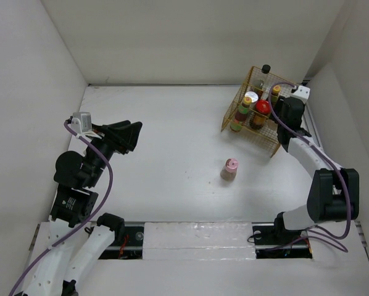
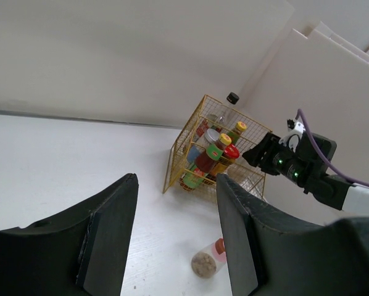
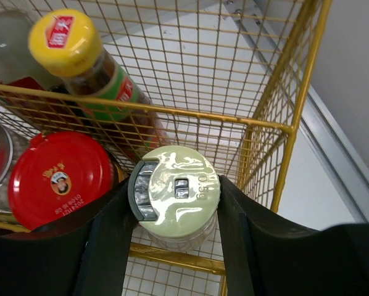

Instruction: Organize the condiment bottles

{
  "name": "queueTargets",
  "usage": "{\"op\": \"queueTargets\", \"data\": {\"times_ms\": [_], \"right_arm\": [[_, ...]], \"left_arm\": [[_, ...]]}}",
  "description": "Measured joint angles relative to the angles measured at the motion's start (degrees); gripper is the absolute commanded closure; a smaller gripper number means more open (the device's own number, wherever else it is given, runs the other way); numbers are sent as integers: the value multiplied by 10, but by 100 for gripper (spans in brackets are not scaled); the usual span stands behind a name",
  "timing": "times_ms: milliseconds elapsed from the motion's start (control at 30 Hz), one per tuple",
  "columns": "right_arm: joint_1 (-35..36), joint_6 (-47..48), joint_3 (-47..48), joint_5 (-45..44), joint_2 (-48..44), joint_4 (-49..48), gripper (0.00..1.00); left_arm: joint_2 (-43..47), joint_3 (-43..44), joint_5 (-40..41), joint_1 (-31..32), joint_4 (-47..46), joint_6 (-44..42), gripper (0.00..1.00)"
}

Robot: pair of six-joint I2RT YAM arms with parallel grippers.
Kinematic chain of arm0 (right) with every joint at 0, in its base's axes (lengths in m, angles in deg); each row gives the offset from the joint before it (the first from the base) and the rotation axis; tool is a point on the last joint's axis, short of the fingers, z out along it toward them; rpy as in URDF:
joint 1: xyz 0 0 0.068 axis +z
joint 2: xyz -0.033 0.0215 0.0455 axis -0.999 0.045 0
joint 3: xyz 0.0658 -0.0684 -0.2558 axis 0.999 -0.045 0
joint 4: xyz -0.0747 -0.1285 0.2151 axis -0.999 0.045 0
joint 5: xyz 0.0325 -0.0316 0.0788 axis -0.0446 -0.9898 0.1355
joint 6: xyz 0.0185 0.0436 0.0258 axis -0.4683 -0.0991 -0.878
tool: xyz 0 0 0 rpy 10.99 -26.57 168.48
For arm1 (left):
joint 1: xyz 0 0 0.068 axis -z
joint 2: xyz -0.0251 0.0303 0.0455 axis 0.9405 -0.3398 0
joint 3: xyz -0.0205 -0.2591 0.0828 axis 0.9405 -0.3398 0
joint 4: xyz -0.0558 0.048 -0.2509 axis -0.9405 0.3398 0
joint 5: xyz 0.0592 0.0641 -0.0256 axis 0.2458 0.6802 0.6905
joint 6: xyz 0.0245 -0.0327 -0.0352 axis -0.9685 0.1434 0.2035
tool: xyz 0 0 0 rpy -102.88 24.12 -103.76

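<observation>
— Where do the bottles stand?
— Most are in the gold wire basket (image 1: 258, 137) at 1 o'clock on the smooth white bench (image 1: 160, 123). There's a black-capped bottle (image 1: 266, 68) at the back, a yellow-capped bottle (image 3: 64, 40) of dark sauce, a glossy red-lidded jar (image 3: 60, 177) and a silver-lidded jar (image 1: 251, 97).
— And the pincers?
— The right pincer (image 3: 173, 200) is clamped on a clear pale green-capped jar (image 3: 174, 185), round on top, inside the basket's 3 o'clock side. The left pincer (image 2: 176, 185) gapes at 9 o'clock, with nothing between its matte black fingers.
— Anything outside?
— One pink-capped jar (image 1: 230, 169), clear with tan crumbs inside. It stands alone on the bench at the basket's 7 o'clock, well apart.
</observation>
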Motion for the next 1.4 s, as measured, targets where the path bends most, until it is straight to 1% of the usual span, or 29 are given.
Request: {"op": "queueTargets", "data": {"times_ms": [167,200,233,300,500,567,600,633,667,700,733,767,800,833,867,900,933,1000,1067,1167,1300,1400], "right_arm": [[3,-14,-13,-22,0,-4,37],[4,-18,-13,-25,1,-4,29],[5,-22,-13,-28,1,-5,25],[7,-24,-13,-33,1,-8,21],[15,-29,-14,-38,-17,-3,22],[23,-30,-18,-41,-43,-1,29],[31,-31,-22,-42,-63,-2,37],[42,-31,-29,-43,-85,-3,48],[57,-31,-36,-43,-111,-3,74],[74,-29,-42,-43,-135,-4,85],[95,-34,-52,-41,-162,-6,91],[119,-37,-64,-33,-192,-8,93],[142,-38,-73,-23,-215,-9,90],[168,-42,-85,-10,-237,-12,82],[194,-45,-99,4,-257,-11,71],[224,-49,-110,17,-273,-7,44],[254,-54,-122,28,-286,4,31],[307,-59,-144,48,-309,42,11],[350,-69,-161,55,-329,91,5],[401,-98,-191,48,-365,166,0],[435,-143,-236,32,-398,212,0],[436,-160,-251,20,-375,220,2]], "left_arm": [[0,0,-1,0,0,0,51],[0,0,-1,0,0,0,51],[0,0,-1,0,0,0,51],[0,0,-1,0,0,0,51],[0,0,-1,0,0,0,51],[0,0,-1,0,0,0,51],[0,0,-1,0,0,0,51],[0,0,-1,0,0,0,51],[0,0,-1,0,0,0,52],[0,0,-1,0,0,0,54],[0,0,-1,0,0,0,57],[0,0,-1,0,0,0,61],[0,0,-1,0,0,1,64],[0,0,-1,0,0,0,67],[0,0,0,0,0,1,70],[0,0,0,0,0,0,75],[0,0,1,0,0,1,75],[0,0,1,0,0,0,76],[0,0,0,0,0,1,75],[0,0,-2,0,-1,1,67],[0,0,-4,0,-1,1,64],[0,0,-6,0,-1,1,64]]}}
